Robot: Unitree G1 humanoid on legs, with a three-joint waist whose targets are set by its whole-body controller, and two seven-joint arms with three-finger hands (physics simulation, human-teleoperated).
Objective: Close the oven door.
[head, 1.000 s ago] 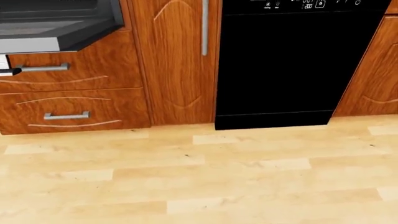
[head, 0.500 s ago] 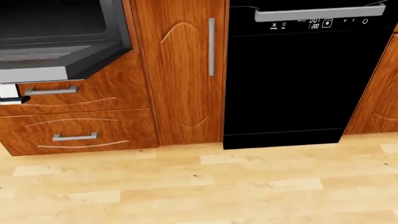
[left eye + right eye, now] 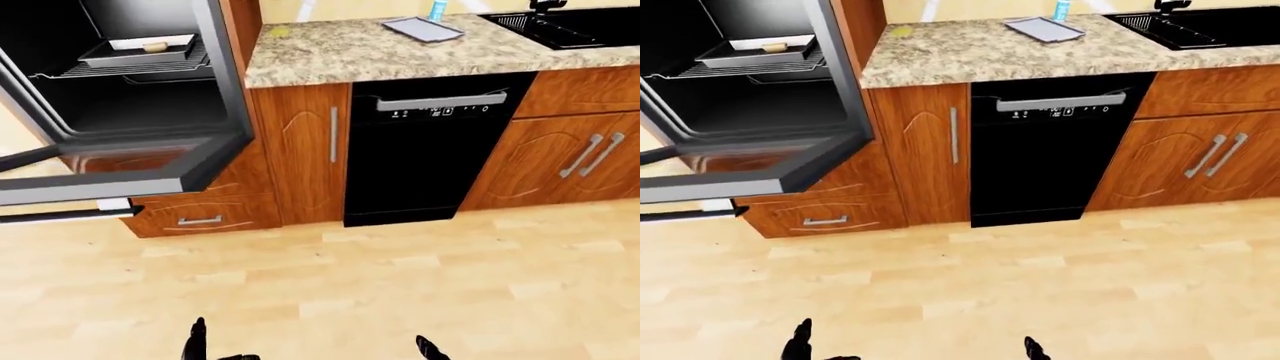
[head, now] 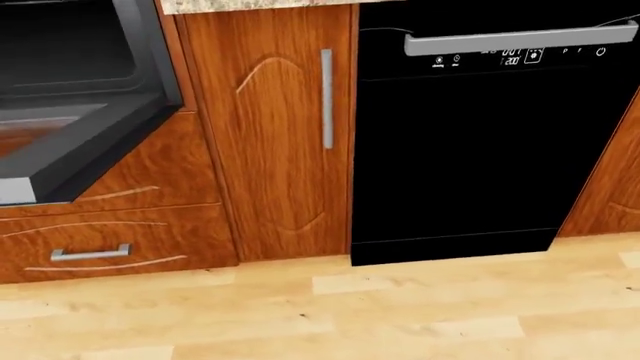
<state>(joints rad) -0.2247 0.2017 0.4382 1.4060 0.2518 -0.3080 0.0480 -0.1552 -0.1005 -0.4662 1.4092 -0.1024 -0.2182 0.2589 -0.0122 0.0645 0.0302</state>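
Observation:
The oven is at the left of the left-eye view, and its door hangs open and folded down, with the long handle at its near edge. Inside, a baking tray sits on a wire rack. The door's corner also shows at the left of the head view. Only the fingertips of my left hand and right hand show at the bottom edge, extended and empty, far below the door.
Wooden drawers sit under the oven, with a narrow cabinet door and a black dishwasher to their right. The granite counter holds a flat tray. A sink is at the top right. The floor is light wood.
The whole head view has shifted: the camera tilted up and came closer, so the cabinets and dishwasher look larger and lower. The oven door stays open.

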